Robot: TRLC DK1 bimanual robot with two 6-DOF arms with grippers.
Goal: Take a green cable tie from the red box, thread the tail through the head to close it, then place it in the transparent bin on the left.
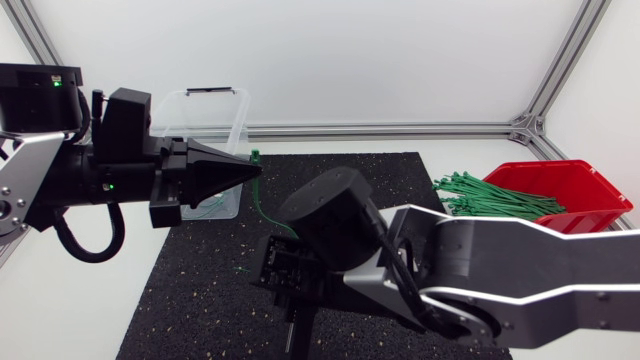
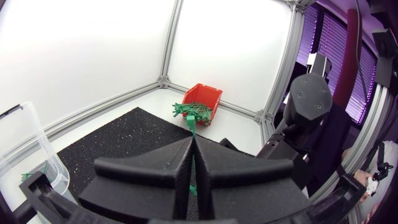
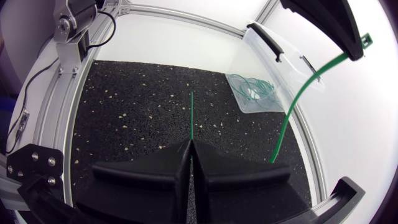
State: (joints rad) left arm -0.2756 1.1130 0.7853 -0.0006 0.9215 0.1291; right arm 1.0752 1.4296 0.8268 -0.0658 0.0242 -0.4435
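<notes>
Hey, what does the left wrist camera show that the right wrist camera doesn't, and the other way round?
Only the left wrist view: the red box with its pile of green ties in the far corner, and the right arm alongside. Only the right wrist view: the cable tie arching from the left gripper down to the right gripper, its tail sticking out ahead. Both: the black mat, the transparent bin, and the tie pinched in that view's own shut gripper.

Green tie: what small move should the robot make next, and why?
Probably swing the right gripper so the tail tip points at the head in the left gripper. Both are shut on the green cable tie, which is not looped yet.
</notes>
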